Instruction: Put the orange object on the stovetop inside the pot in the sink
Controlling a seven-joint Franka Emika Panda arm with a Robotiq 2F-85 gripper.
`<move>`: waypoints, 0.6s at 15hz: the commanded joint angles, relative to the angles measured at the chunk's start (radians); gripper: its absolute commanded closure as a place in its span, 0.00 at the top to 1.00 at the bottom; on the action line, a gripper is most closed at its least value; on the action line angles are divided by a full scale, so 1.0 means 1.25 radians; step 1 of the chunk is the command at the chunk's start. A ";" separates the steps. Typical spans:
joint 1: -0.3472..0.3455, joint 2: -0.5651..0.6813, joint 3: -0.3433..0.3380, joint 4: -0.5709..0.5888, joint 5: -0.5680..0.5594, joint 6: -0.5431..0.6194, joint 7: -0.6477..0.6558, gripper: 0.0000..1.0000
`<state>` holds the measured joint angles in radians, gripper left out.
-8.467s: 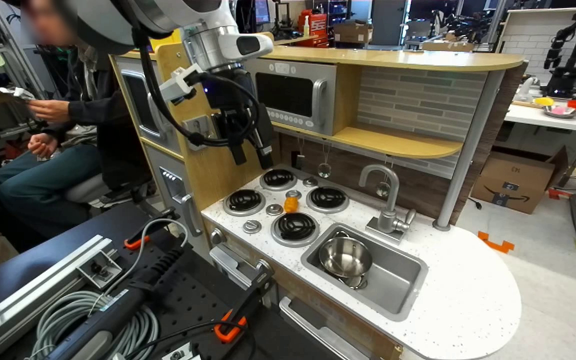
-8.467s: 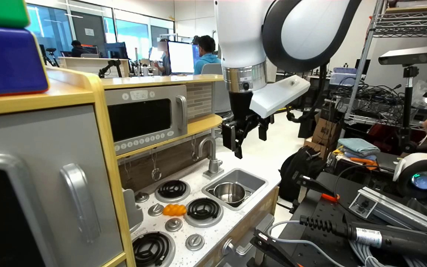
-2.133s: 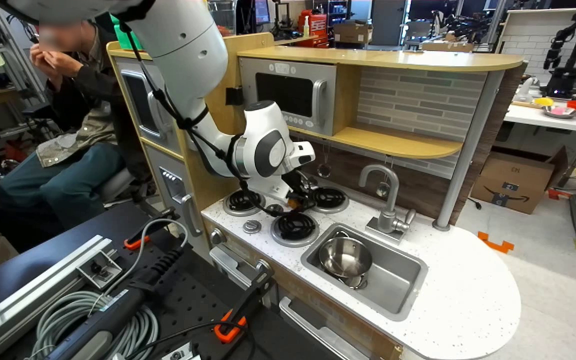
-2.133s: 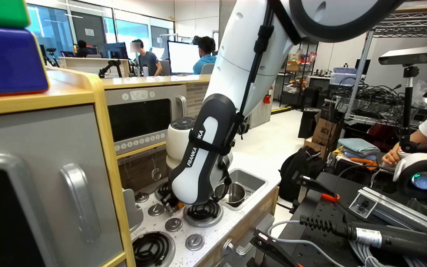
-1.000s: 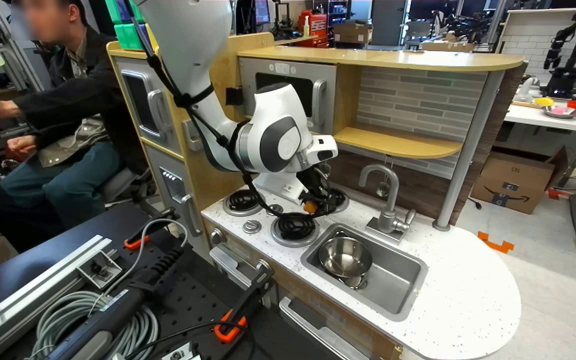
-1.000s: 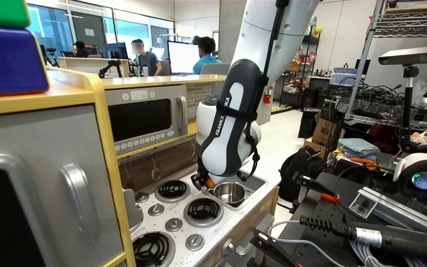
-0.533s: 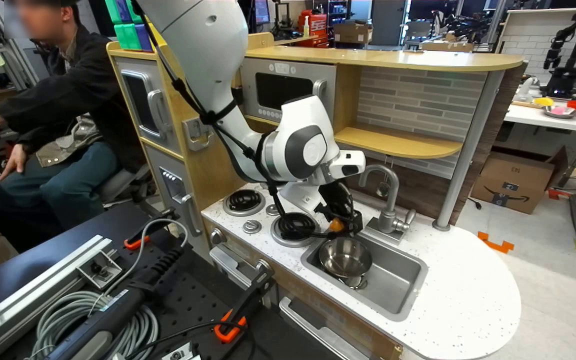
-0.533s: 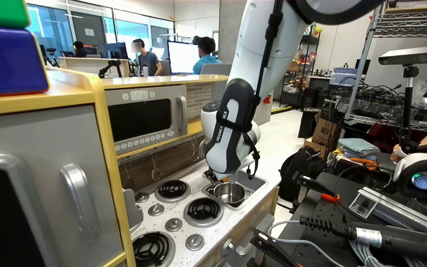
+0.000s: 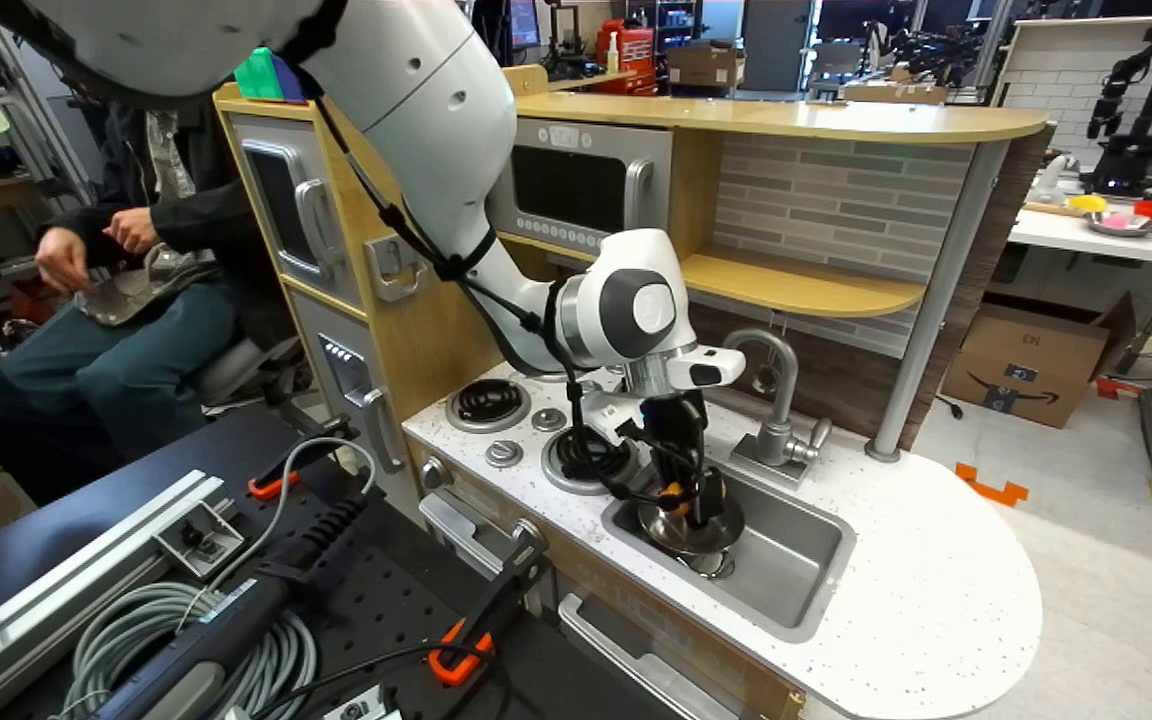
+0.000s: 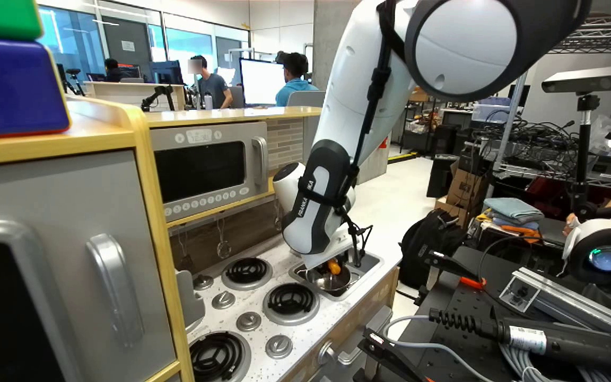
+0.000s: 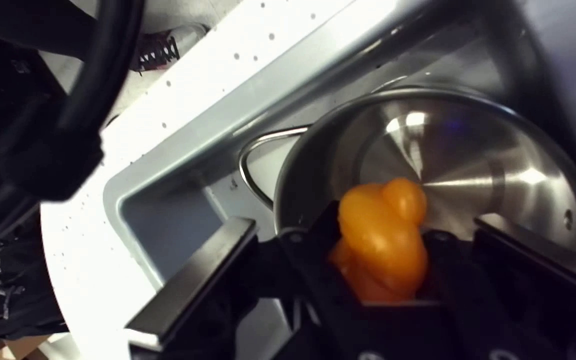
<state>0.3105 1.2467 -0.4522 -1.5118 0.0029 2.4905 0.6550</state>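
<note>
The lumpy orange object [image 11: 383, 230] sits gripped between the black fingers in the wrist view. My gripper [image 9: 698, 500] points downward over the mouth of the shiny pot [image 9: 684, 535], shut on it; the fingertips are largely hidden. In an exterior view the orange object [image 10: 333, 266] shows against the pot's inside [image 10: 332, 286]; I cannot tell whether it touches metal. Seen from the wrist, the pot's inner wall [image 11: 368, 117] and bottom hold nothing else. The pot stands in the steel sink [image 9: 786, 575]. The white stovetop [image 10: 215, 318] lies beside the sink.
The curved faucet [image 9: 786, 380] rises behind the sink, close to the arm. A wooden shelf [image 9: 806, 285] and a toy microwave [image 9: 586, 190] overhang the back. Several black burners, including one [image 10: 291, 300], and knobs adjoin the sink. A loose cable [image 9: 576, 430] hangs along my arm.
Earlier the orange object lay on the stovetop among the knobs. My gripper has since taken hold of it, carried it toward the sink, and in the last half second lowered it over the pot.
</note>
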 commanded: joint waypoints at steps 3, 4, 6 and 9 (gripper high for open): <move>-0.029 0.064 0.026 0.119 -0.051 -0.070 0.069 0.03; -0.030 0.070 0.031 0.128 -0.057 -0.066 0.074 0.35; -0.029 0.077 0.036 0.137 -0.071 -0.060 0.083 0.43; -0.028 0.065 0.045 0.121 -0.091 -0.047 0.080 0.66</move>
<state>0.2921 1.3207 -0.4175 -1.3926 -0.0782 2.4465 0.7433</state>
